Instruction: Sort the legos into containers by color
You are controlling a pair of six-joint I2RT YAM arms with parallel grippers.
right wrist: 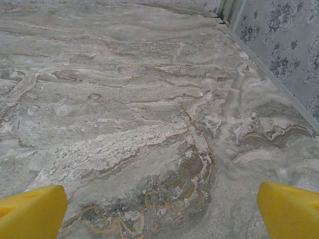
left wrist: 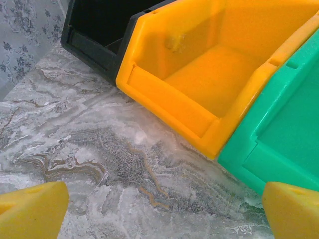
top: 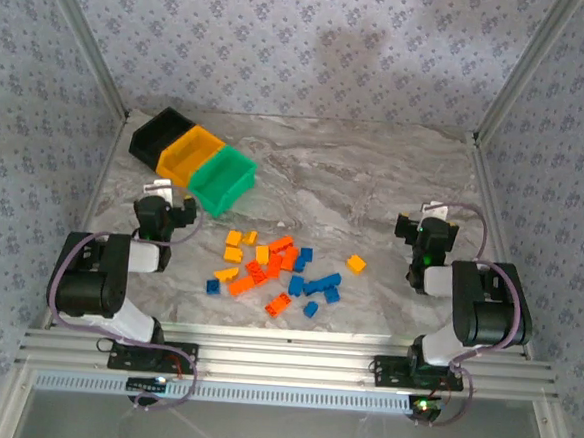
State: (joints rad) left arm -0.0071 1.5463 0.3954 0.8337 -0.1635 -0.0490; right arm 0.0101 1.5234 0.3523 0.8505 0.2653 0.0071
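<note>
Overhead, legos (top: pixel 278 273) between left hand (left wrist: pixel 162 211) and right hand (right wrist: pixel 160 211), containers (left wrist: pixel 199 84) just ahead in left wrist view, both hands spread wide, empty

1. table (right wrist: pixel 149 99) - marble-look top, smooth, with a soft sheen
2. bins (left wrist: pixel 164 107) - moulded plastic, smooth and a bit glossy; the yellow one catches the light most
3. bricks (top: pixel 274 268) - hard plastic by the look, too small to judge the shine
4. walls (top: pixel 314 40) - matt, flower print; paper or cloth, can't tell
5. rails (top: pixel 282 364) - bare ribbed metal, dull silver
</note>
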